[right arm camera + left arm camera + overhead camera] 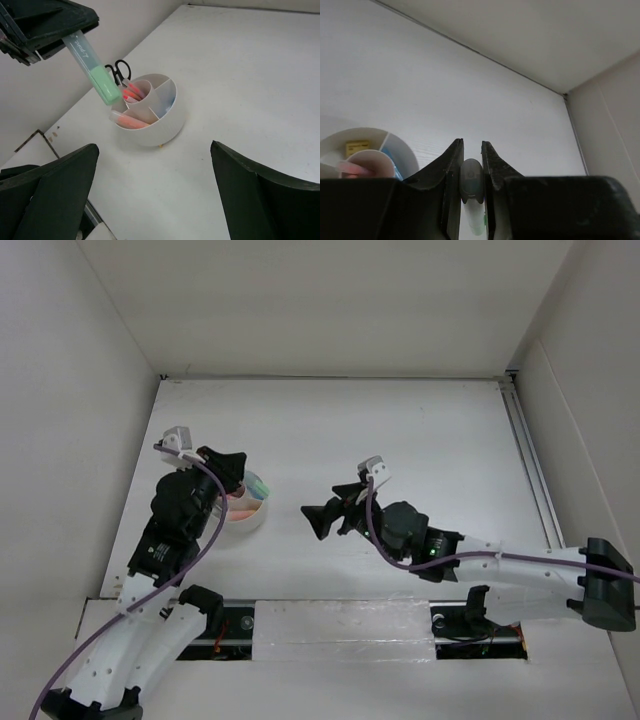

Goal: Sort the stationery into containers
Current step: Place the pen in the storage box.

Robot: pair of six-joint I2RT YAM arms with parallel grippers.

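Round white tub (165, 127) stands on the white table (400, 430), left of centre, close in front of the left arm. Wedge compartments surround a centre cup (142, 97). Contents: pink pens (131, 93) in the cup; black-handled scissors (119, 70) upright in a wedge behind it; an orange-pink item (131, 121) lying in the wedge facing the right wrist camera; a tan eraser (357, 146) in a wedge seen from the left wrist; something blue beside it, not identifiable. Green marker (92, 62) is in the air, tilted, green end lowest, and appears to hang over the tub rim on the scissors side. Left gripper (471, 147) has its jaws nearly together, clamped on the marker's pale barrel, with the fingers (452, 175) pressed against both sides. Right gripper (325, 515) is spread fully wide and holds nothing. It is near mid-table, pointing at the tub but apart from it, with bare table between. Plain white walls (70, 390) enclose the table.
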